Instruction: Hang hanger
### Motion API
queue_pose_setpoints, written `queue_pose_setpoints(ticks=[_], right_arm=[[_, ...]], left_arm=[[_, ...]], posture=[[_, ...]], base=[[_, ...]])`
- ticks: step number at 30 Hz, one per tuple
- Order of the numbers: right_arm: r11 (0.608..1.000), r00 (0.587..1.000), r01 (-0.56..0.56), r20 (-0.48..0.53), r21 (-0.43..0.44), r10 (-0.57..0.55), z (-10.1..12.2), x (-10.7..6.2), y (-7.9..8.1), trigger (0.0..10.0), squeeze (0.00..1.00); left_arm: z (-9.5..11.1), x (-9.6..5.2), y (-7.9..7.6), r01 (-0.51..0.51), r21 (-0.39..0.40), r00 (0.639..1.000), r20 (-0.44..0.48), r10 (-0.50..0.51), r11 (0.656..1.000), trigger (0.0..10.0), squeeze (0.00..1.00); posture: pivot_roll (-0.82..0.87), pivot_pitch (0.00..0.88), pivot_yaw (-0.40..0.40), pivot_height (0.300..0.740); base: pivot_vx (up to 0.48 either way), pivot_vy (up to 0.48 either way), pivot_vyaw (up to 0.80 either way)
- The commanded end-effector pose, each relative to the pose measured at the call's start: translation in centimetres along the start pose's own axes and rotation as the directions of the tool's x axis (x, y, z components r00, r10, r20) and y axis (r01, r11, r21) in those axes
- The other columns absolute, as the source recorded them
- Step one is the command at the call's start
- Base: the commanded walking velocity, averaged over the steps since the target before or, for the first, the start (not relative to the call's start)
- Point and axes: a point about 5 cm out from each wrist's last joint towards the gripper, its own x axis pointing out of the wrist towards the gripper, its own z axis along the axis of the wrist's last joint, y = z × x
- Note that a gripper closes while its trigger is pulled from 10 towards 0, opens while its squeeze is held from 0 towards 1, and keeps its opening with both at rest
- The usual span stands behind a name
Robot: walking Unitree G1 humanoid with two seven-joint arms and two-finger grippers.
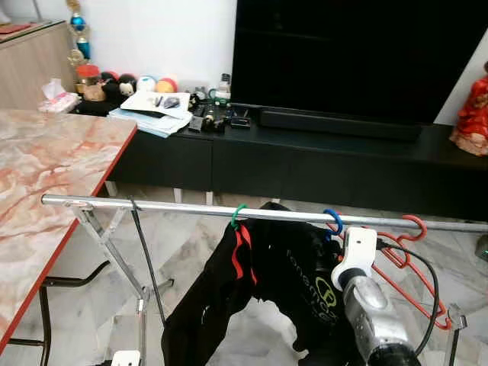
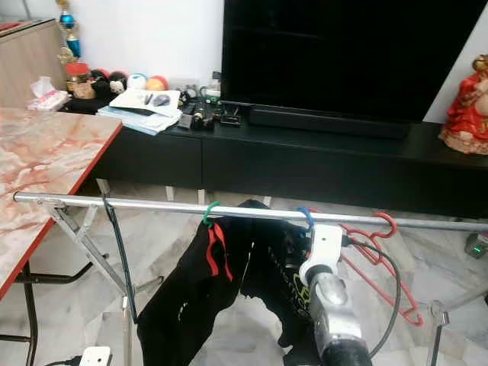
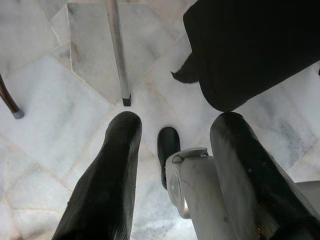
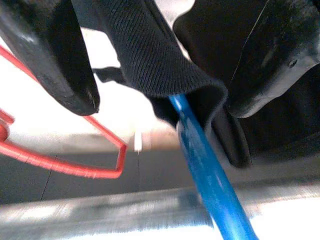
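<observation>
A marble table (image 1: 46, 164) with a red edge stands at the left, and behind it a black cabinet (image 1: 320, 164) carries papers (image 1: 152, 110), small toys and a dark TV (image 1: 358, 53). A silver rail (image 1: 152, 204) runs across the front on folding legs. From left to right it bears a green hook (image 1: 239, 214) with a black garment (image 1: 252, 282) trimmed in red, a blue hanger (image 4: 200, 160) whose hook (image 1: 332, 219) is over the rail, and a bare red hanger (image 1: 408, 263). Yellow writing on the garment is partly hidden and cannot be read. The left gripper (image 3: 172, 132) hangs low over the white floor (image 3: 45, 100), fingers apart and empty, near a rack leg (image 3: 116, 47). The right gripper (image 4: 162, 95) is raised just under the rail, its white wrist (image 1: 356, 255) beside the blue hook; its fingers are spread on either side of the blue hanger and the black cloth draped on it, not pressed against either. A red figurine (image 1: 473, 114) sits at the far right.
</observation>
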Motion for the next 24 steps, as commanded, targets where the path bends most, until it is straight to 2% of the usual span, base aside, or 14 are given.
queue_pose_setpoints(ticks=[1, 5, 7, 10, 11, 12, 13, 24], right_arm=[[1.000, 0.999, 0.006, -0.049, -0.003, -0.006, -0.5, 0.1, -0.2, 10.0, 0.00], [1.000, 0.996, -0.007, -0.088, 0.008, 0.007, -0.9, 0.3, 0.0, 10.0, 0.00], [0.998, 0.989, -0.052, -0.140, 0.019, 0.054, -1.4, 0.5, 0.6, 10.0, 0.00], [0.998, 0.987, -0.058, -0.147, 0.017, 0.060, -1.3, 0.7, 0.8, 10.0, 0.00], [0.998, 0.988, -0.065, -0.143, 0.019, 0.067, -1.2, 0.7, 0.9, 9.1, 0.00], [0.998, 0.988, -0.065, -0.143, 0.019, 0.067, -1.2, 0.7, 0.9, 9.1, 0.00], [0.997, 0.987, -0.080, -0.141, 0.023, 0.083, -0.9, 0.9, 1.2, 0.0, 0.00], [0.997, 0.989, -0.073, -0.126, 0.017, 0.075, 0.1, 1.4, 1.4, 0.0, 0.00]], left_arm=[[0.0, 0.0, 0.0, 0.001, -0.012, 1.000, -0.015, -0.001, 1.000, 10.0, 0.00], [0.0, 0.0, 0.1, 0.001, -0.013, 1.000, -0.016, -0.001, 1.000, 10.0, 0.00], [-0.1, 0.0, 0.2, -0.002, -0.014, 1.000, -0.019, 0.001, 1.000, 10.0, 0.00], [-0.6, -0.2, 0.5, -0.006, -0.015, 1.000, -0.027, 0.006, 1.000, 10.0, 0.00], [-0.8, -0.2, 0.7, -0.008, -0.016, 1.000, -0.030, 0.008, 1.000, 10.0, 0.00], [-0.8, -0.2, 0.7, -0.008, -0.016, 1.000, -0.030, 0.008, 1.000, 10.0, 0.00], [-1.2, -0.3, 0.9, -0.011, -0.017, 0.999, -0.035, 0.010, 1.000, 10.0, 0.00], [-2.1, -0.6, 0.9, -0.012, -0.025, 0.999, -0.049, 0.011, 1.000, 10.0, 0.00]], posture=[[0.07, 0.000, -0.065, 0.740], [0.08, 0.000, -0.064, 0.740], [0.08, 0.000, -0.062, 0.740], [0.09, 0.000, -0.061, 0.740], [0.09, 0.000, -0.061, 0.740], [0.09, 0.000, -0.061, 0.740], [0.09, 0.000, -0.061, 0.740], [0.09, 0.000, -0.061, 0.740]], base=[[0.000, 0.000, 0.00], [0.000, 0.000, 0.00], [0.000, 0.000, 0.00], [0.000, 0.000, 0.00], [0.000, 0.000, 0.00], [0.000, 0.000, 0.00], [0.000, 0.000, 0.00], [0.000, 0.000, 0.00]])
